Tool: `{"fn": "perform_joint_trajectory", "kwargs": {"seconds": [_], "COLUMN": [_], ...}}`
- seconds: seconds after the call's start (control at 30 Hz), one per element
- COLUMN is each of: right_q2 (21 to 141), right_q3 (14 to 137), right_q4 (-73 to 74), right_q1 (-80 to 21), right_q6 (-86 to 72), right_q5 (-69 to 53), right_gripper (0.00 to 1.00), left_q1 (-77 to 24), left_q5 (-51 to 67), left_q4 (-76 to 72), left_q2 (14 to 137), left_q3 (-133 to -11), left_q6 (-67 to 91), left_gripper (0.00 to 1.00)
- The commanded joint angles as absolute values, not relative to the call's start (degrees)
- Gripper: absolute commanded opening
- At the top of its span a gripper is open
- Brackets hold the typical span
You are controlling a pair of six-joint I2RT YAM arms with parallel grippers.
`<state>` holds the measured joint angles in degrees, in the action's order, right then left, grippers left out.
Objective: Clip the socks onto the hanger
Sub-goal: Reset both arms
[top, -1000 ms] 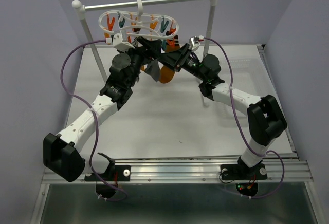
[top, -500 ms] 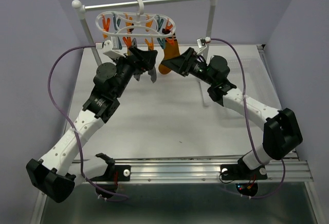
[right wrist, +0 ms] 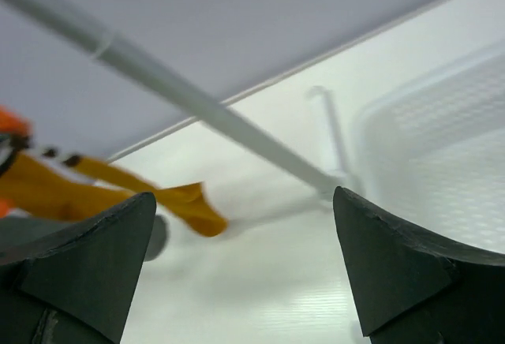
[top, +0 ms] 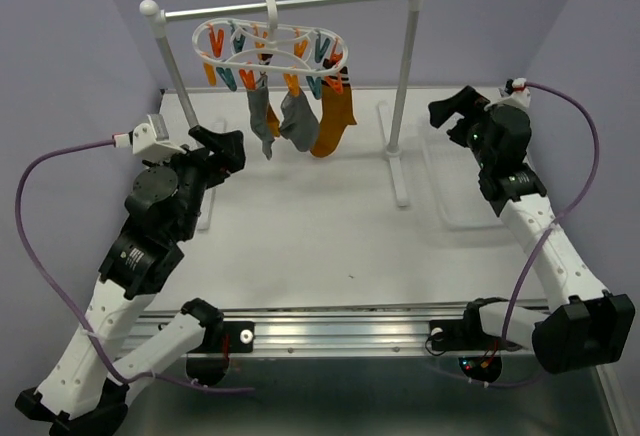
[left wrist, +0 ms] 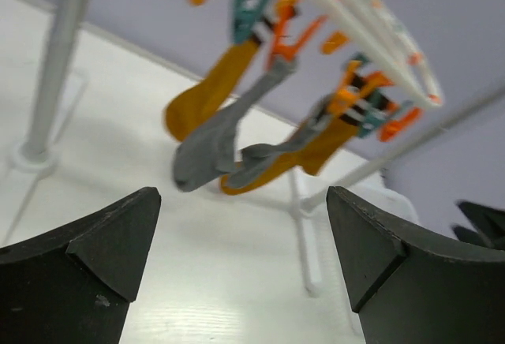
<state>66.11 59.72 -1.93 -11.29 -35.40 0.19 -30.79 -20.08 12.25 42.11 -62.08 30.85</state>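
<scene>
The white oval hanger (top: 270, 46) hangs by its hook from the rail, with orange and teal clips under it. Clipped to it are two dark grey socks (top: 262, 116) (top: 298, 121) and two mustard socks (top: 333, 121). In the left wrist view, two mustard socks (left wrist: 207, 99) (left wrist: 316, 151) and two grey ones (left wrist: 217, 135) (left wrist: 260, 158) dangle from the hanger (left wrist: 371, 28). My left gripper (top: 228, 149) (left wrist: 241, 194) is open and empty, down-left of the socks. My right gripper (top: 447, 114) (right wrist: 245, 198) is open and empty, off to the right beyond the post. A mustard sock (right wrist: 181, 202) shows blurred in its view.
The metal rail stand has white posts (top: 403, 81) (top: 175, 81) and feet on the table. A clear plastic basket (top: 480, 171) (right wrist: 442, 147) lies at the right, under my right arm. Purple cables loop off both wrists.
Both arms have drawn back from the hanger, the left to the left and the right to the right. The right gripper has opened. The socks stay hanging from the clips.
</scene>
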Motion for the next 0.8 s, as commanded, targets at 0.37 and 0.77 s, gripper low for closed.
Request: {"fn": "perform_joint_trajectory", "kwargs": {"seconds": [0.37, 0.77], "right_q2": [66.63, 59.42], "right_q3": [63.72, 61.43], "right_q4": [12.39, 10.20], "right_q1": [11.60, 11.60], "right_q6": [-30.15, -26.81], "right_q5": [15.54, 20.39], "right_gripper": [1.00, 1.00], "left_q1": [-5.48, 4.04], "left_q5": [-30.33, -25.75], "left_q4": [25.22, 21.62], "left_q2": [46.39, 47.55], "left_q3": [-58.98, -57.57], "left_q6": [38.76, 38.67], "left_gripper": [0.99, 0.99]}}
